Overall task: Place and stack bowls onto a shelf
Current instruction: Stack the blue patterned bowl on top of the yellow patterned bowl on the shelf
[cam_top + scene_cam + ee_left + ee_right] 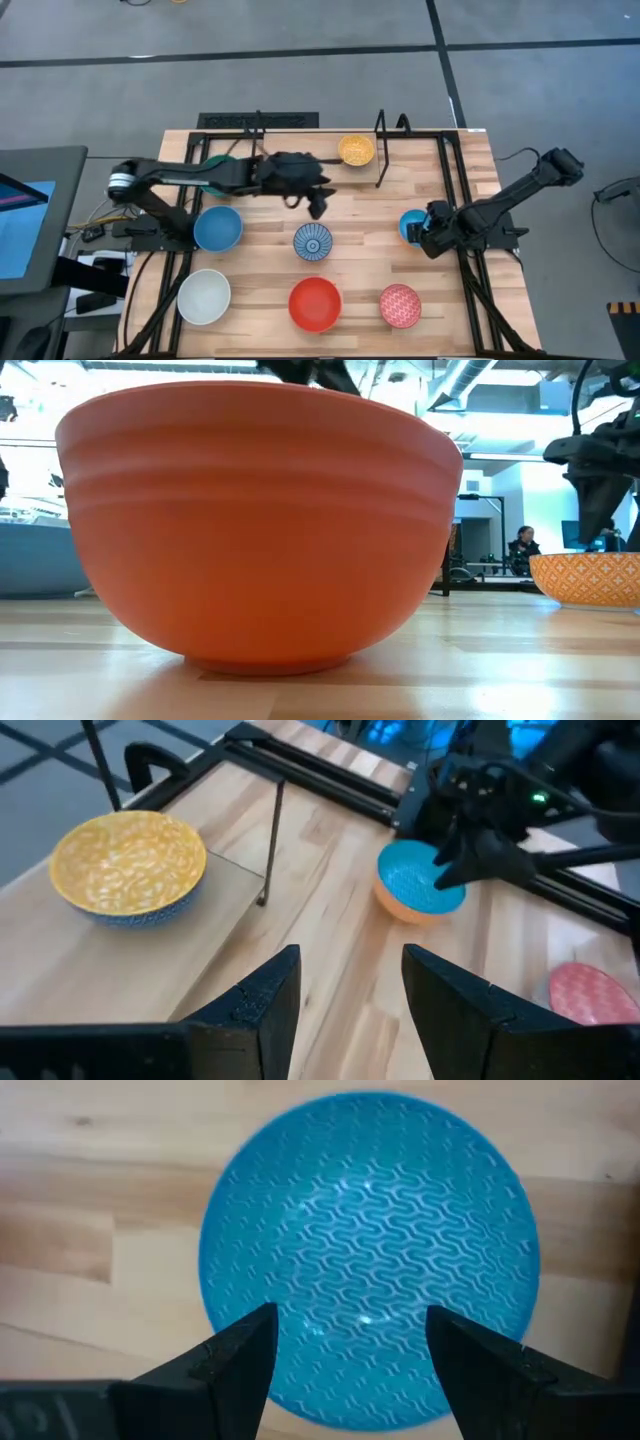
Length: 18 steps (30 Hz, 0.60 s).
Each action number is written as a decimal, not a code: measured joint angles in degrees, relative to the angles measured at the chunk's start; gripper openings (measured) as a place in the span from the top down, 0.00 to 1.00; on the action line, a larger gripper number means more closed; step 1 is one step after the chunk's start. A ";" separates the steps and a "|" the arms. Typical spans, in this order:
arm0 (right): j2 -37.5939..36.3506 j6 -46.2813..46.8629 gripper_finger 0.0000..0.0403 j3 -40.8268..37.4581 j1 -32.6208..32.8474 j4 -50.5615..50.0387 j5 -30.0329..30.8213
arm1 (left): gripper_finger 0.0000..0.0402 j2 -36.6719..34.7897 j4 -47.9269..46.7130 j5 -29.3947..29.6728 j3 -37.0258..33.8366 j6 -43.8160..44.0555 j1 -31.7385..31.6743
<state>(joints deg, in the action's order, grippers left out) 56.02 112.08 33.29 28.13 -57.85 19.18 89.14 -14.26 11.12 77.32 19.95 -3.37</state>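
While your right gripper (350,1355) hangs directly over the blue bowl (370,1250) at the table's right side, its two dark fingers stand wide apart above the wave-textured inside, gripping nothing. From above, that gripper (432,232) covers part of the bowl (409,225), which sits on the tabletop just inside the black rods on the right. The left wrist view shows the same bowl (418,882) as blue inside and orange outside.

Your left gripper (345,995) is held above the middle of the table, fingers partly open and empty; from overhead it (314,205) lies between the shelf (300,152) and the blue-and-white patterned bowl (313,241).

On the shelf, the yellow bowl (356,150) stands upright beside a black wire bracket (381,150); the left wrist view shows it (128,860) with a blue outer wall.

Elsewhere on the tabletop you have a second plain blue bowl (218,228) at the left, a white bowl (204,296) nearer the front left, a red bowl (315,303) at front centre and a pink-red patterned bowl (400,305) at front right, all apart from each other. Something green (216,187) shows under the left arm, mostly hidden.

At table height, the red bowl (260,520) fills the frame, with the blue bowl's orange outside at the right edge and a seated person (521,550) far behind.
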 joint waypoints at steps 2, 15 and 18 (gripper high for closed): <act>-0.21 0.37 0.30 0.27 0.95 0.11 -1.58 | 0.60 -3.08 -1.13 2.48 -1.37 -0.20 1.40; 7.76 11.59 0.30 0.32 6.96 1.99 -5.25 | 0.60 -17.62 5.38 9.17 -26.33 11.02 5.34; 9.61 12.77 0.30 0.30 5.98 3.00 -6.03 | 0.60 -19.16 6.30 9.11 -28.88 9.62 4.86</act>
<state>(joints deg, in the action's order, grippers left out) 65.64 124.85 33.58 34.10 -54.85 13.15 69.97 -7.95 20.23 48.44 29.57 1.50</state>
